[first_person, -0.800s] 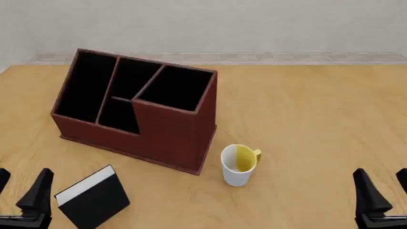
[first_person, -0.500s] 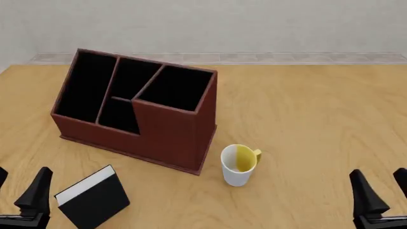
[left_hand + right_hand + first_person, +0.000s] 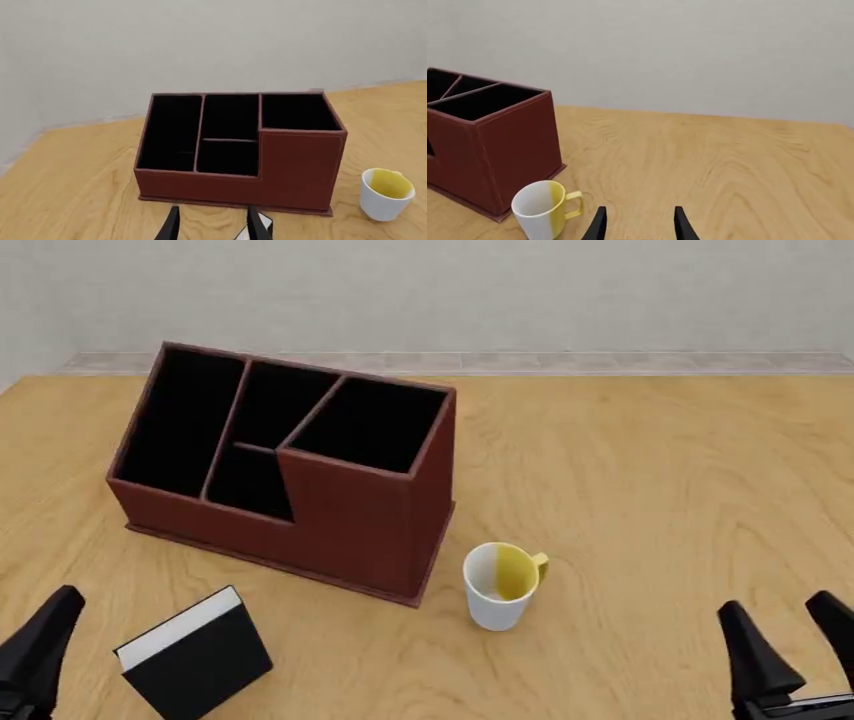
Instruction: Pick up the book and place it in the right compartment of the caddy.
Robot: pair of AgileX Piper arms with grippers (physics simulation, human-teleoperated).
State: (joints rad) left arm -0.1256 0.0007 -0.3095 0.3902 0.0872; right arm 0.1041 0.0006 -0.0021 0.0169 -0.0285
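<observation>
Since the book (image 3: 195,654) lies untouched on the table in front of the caddy (image 3: 360,510), near your left gripper (image 3: 211,226), with both it and the right gripper (image 3: 638,225) spread and empty, you've everything left: grasp, lift, drop into the right compartment (image 3: 371,424).

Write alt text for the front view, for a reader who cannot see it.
A black book lies on the wooden table in front of a dark red-brown caddy with empty compartments. A white and yellow mug stands to the caddy's right. The left gripper and right gripper sit at the near corners, holding nothing.
</observation>
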